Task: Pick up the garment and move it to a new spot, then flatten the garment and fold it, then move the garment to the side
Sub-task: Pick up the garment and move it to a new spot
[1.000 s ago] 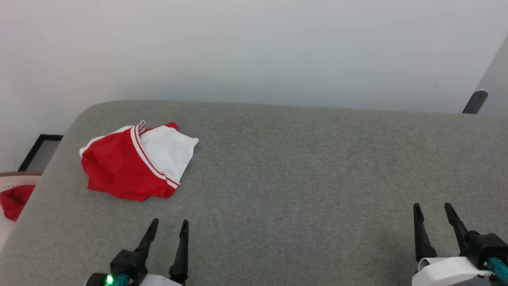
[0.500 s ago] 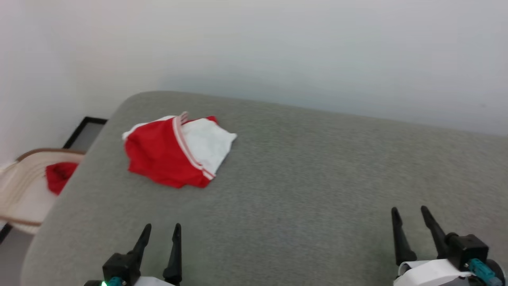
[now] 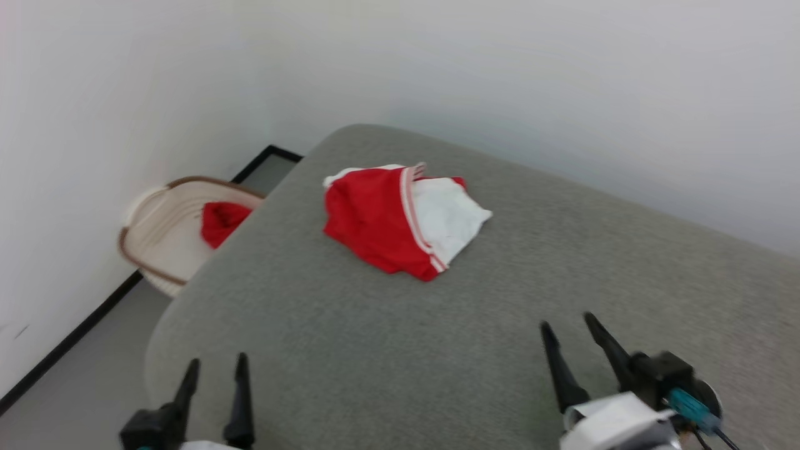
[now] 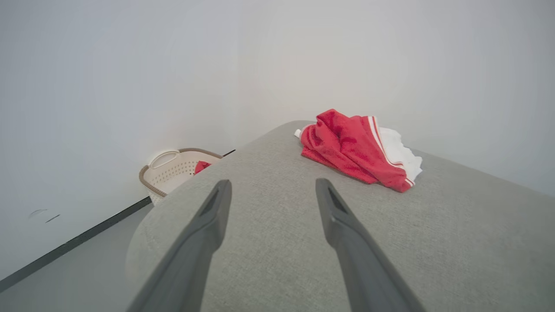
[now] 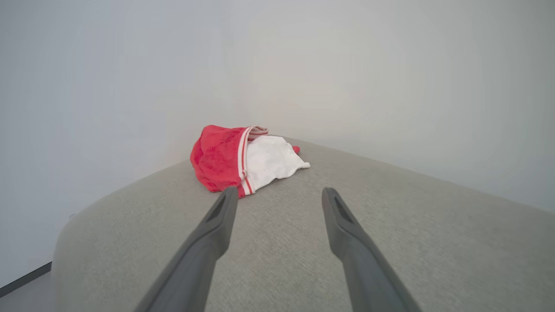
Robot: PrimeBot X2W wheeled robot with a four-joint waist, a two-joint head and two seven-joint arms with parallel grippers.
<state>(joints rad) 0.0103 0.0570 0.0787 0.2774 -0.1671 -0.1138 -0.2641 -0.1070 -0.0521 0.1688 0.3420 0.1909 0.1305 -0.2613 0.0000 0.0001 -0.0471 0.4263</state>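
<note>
The garment (image 3: 400,219), red with a white part and a white-red striped band, lies bunched near the far left corner of the grey padded surface (image 3: 437,350). It also shows as the garment (image 4: 360,149) beyond my left fingers and the garment (image 5: 243,158) beyond my right fingers. My left gripper (image 3: 215,369) stands open at the lower left, well short of it, nothing between its fingers. My right gripper (image 3: 569,325) stands open at the lower right, also apart from the cloth. Open jaws show at my left gripper (image 4: 271,186) and my right gripper (image 5: 279,193).
A cream laundry basket (image 3: 159,228) with a brown rim stands on the floor left of the surface, by the white wall; a small plain red cloth (image 3: 222,222) lies in it. A black baseboard (image 3: 69,340) runs along the wall. The surface's rounded left edge drops to the floor.
The head camera has turned left, so the whole picture has shifted right and the basket has come into full view. The garment has not moved on the surface; both grippers remain open.
</note>
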